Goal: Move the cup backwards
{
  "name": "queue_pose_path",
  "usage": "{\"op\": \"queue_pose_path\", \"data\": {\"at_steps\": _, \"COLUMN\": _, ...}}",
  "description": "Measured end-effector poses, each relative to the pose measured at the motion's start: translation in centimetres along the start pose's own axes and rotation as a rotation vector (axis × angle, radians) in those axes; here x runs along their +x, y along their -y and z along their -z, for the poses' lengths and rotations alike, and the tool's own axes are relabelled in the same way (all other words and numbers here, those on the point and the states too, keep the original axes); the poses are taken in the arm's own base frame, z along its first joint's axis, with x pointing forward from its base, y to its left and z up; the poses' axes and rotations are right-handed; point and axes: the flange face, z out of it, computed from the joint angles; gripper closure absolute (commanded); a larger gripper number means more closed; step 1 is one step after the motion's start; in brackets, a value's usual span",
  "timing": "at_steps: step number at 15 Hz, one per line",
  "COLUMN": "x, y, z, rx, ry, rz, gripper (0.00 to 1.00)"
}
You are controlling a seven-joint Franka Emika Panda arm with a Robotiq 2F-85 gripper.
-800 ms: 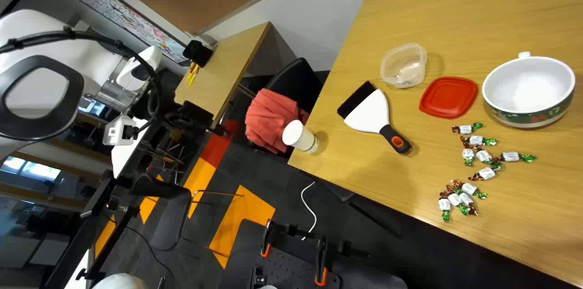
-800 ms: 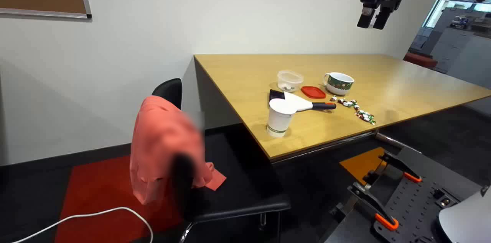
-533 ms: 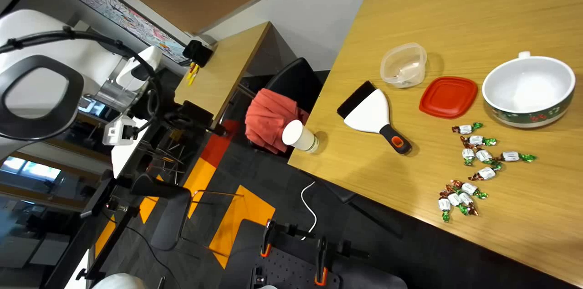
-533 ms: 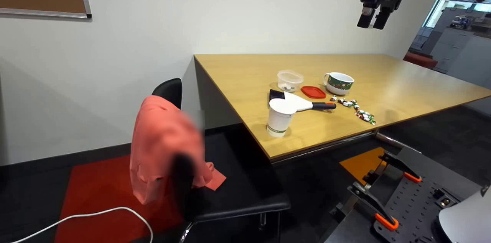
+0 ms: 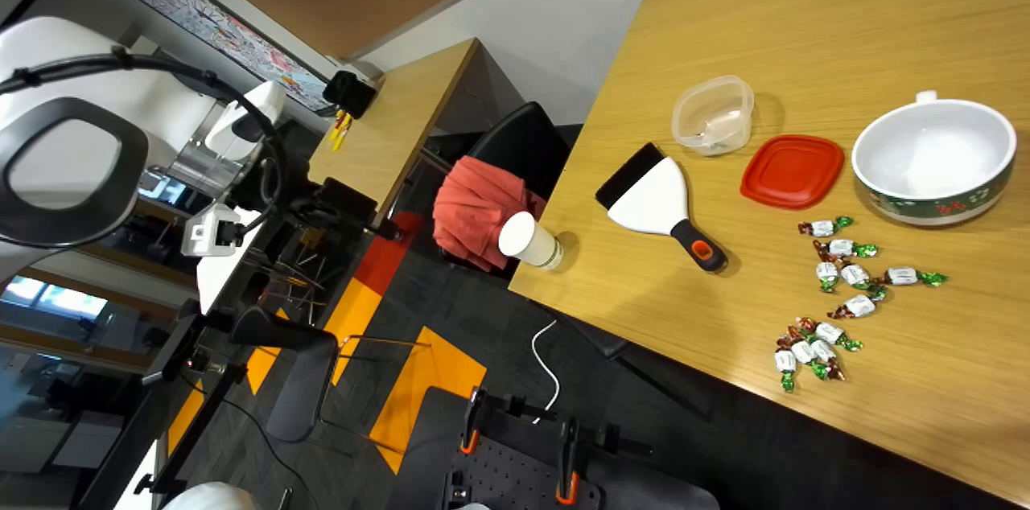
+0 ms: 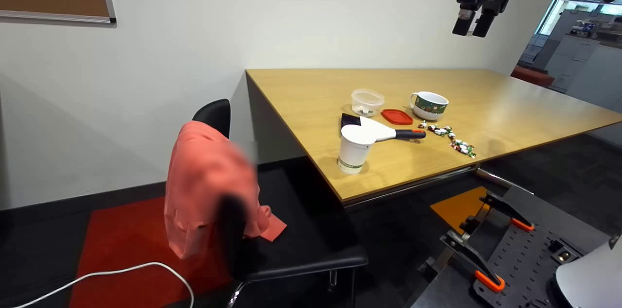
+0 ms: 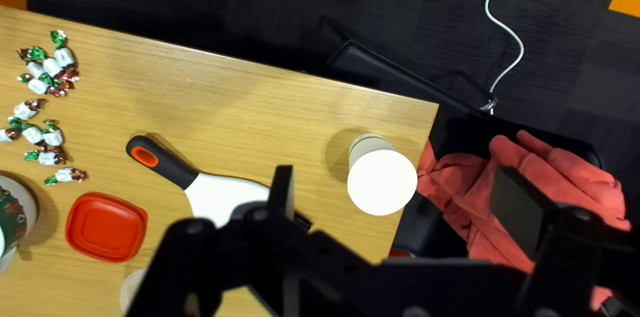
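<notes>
Shows no visible change from a moment ago, so likely leaves the move undone: hangs with empty gripper (image 6: 472,27) spread wide, well apart from the white cup (image 7: 380,178), upright on the table (image 7: 260,122) toward four o'clock in the wrist view.

cup (image 6: 354,148): matt paper | lid (image 5: 793,170): smooth plastic | table (image 5: 805,27): grained wood | wrappers (image 5: 859,306): shiny foil
</notes>
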Motion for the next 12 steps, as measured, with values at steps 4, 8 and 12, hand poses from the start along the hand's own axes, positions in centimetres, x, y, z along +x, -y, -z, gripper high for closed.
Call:
{"op": "queue_pose_path", "data": {"at_steps": 4, "x": 0.8, "y": 0.0, "z": 0.4, "rx": -0.001, "ry": -0.072, "rz": -0.003, "gripper": 0.0}}
{"op": "queue_pose_path", "data": {"at_steps": 8, "x": 1.9, "y": -0.1, "z": -0.3, "rx": -0.003, "ry": -0.152, "rz": -0.006, "gripper": 0.0}}
{"op": "queue_pose_path", "data": {"at_steps": 12, "x": 2.3, "y": -0.3, "z": -1.1, "rx": -0.003, "ry": -0.136, "rz": -0.011, "gripper": 0.0}}
